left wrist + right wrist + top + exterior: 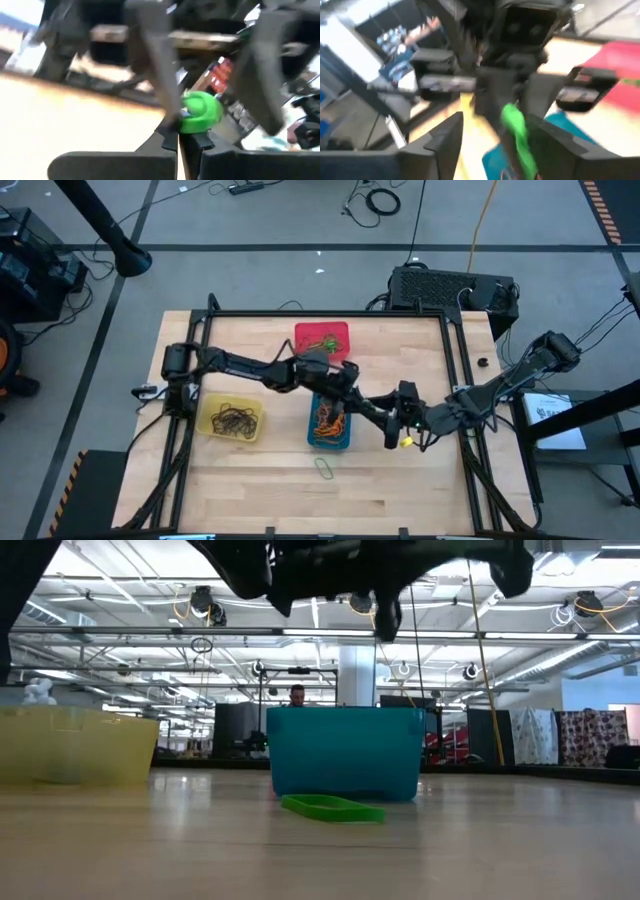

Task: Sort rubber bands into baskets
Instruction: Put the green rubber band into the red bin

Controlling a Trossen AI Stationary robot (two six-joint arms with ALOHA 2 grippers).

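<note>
Your left hand (179, 131) pinches the green rubber band (200, 112) as the right hand (495, 145) spreads wide; a thin grip could drop it short of the red basket (322, 338).

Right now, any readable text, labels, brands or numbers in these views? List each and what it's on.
None can be read.
White sheet on the floor right of the table: has print, too small to read.
Blue and white panel in the right wrist view: blurred, unreadable.
Baskets, red, blue, yellow: no marking visible.
</note>
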